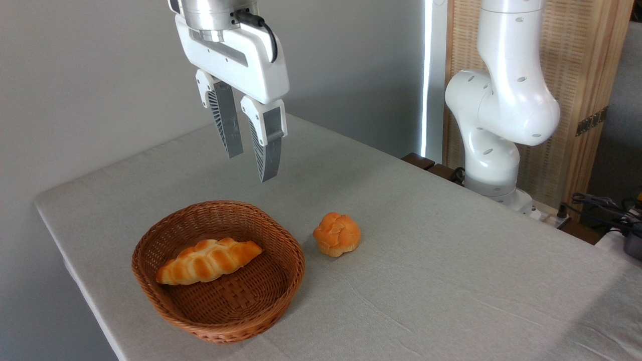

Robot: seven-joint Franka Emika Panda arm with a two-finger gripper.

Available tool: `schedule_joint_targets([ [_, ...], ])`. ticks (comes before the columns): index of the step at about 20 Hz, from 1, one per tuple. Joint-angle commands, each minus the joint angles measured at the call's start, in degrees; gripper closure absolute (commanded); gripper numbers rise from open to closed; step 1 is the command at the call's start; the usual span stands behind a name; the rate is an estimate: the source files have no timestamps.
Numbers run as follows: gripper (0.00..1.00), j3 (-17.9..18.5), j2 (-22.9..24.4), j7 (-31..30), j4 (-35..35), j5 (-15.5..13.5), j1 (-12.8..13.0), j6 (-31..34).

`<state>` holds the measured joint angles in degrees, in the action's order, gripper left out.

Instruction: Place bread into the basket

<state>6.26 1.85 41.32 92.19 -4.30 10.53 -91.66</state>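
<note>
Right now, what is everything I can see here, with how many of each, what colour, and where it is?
braided loaf: one, golden-orange, lying inside the basket.
basket: one, reddish-brown wicker, on the table near its front left edge.
round bun: one, orange, on the table just right of the basket, not touching it.
table: one, covered in pale grey cloth, filling most of the view.
wooden panel: one, light wood, behind the arm at the right.
cables: a few, dark, at the far right edge.
robot arm: one, white, standing at the table's right rear.
tool: one, white with grey fingers, open and empty, in the air above the basket.
</note>
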Motion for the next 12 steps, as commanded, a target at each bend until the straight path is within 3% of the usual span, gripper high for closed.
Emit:
schedule_joint_targets([
  [1,0.0,-5.01,-0.79,-0.8,-1.58,0.17,-4.45,1.83],
  [12,0.0,-5.11,-0.79,-0.89,-1.49,0.35,-5.08,1.92],
])
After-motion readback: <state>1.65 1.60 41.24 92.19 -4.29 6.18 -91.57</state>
